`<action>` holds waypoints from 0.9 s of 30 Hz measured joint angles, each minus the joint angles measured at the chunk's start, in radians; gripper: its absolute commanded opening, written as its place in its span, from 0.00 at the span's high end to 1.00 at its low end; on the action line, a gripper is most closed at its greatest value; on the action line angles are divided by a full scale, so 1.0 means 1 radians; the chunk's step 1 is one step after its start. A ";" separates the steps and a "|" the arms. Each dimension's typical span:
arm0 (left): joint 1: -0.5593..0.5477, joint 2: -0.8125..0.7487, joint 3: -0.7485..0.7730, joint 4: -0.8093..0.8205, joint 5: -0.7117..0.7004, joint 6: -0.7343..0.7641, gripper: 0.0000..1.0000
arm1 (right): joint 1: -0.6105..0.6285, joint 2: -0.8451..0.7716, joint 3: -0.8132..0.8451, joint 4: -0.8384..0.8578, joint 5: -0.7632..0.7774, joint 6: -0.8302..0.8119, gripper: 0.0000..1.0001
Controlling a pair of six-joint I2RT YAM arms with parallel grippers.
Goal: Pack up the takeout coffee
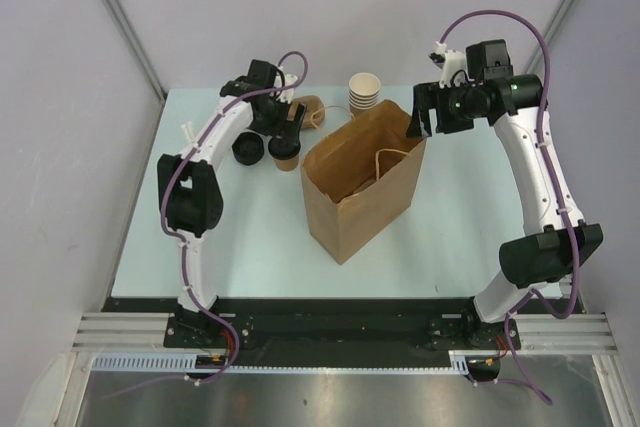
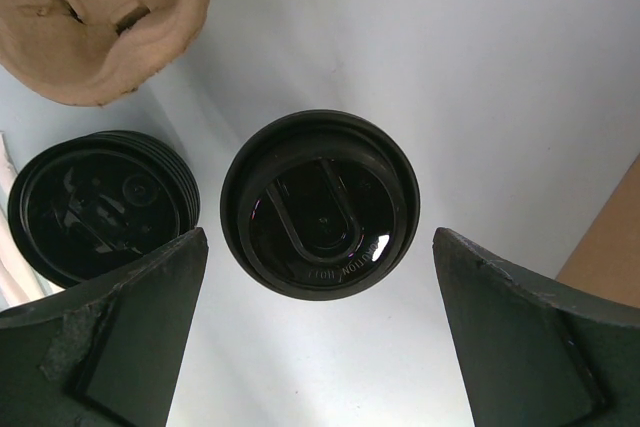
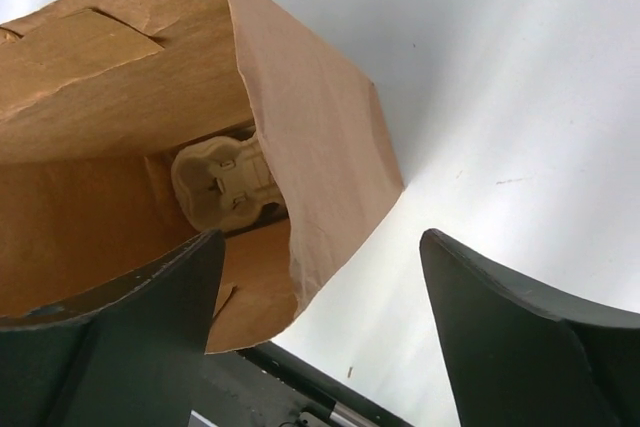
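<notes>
Currently my left fingers (image 2: 120,337) hang wide apart over the lidded coffee cup (image 2: 320,204); right fingers (image 3: 110,337) apart too; a lopsided squeeze could tip and spill it

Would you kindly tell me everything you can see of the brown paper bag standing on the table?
The brown paper bag is creased kraft paper with twisted paper handles. It stands upright on the pale table, mouth open, between the two arms. A moulded pulp cup carrier lies at its bottom. The right pincer hangs open at its far right corner, gripping nothing; whether it brushes the rim I cannot tell.
</notes>
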 measured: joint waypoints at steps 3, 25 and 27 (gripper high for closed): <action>-0.001 0.008 0.000 -0.006 0.000 0.000 0.01 | -0.008 0.000 0.002 0.000 -0.004 -0.007 0.09; -0.002 0.057 0.000 -0.007 0.000 0.000 0.00 | -0.089 0.008 0.093 0.069 -0.145 -0.066 0.00; -0.001 0.057 0.000 -0.007 0.001 0.000 0.02 | -0.090 0.008 0.093 0.084 -0.158 -0.074 0.00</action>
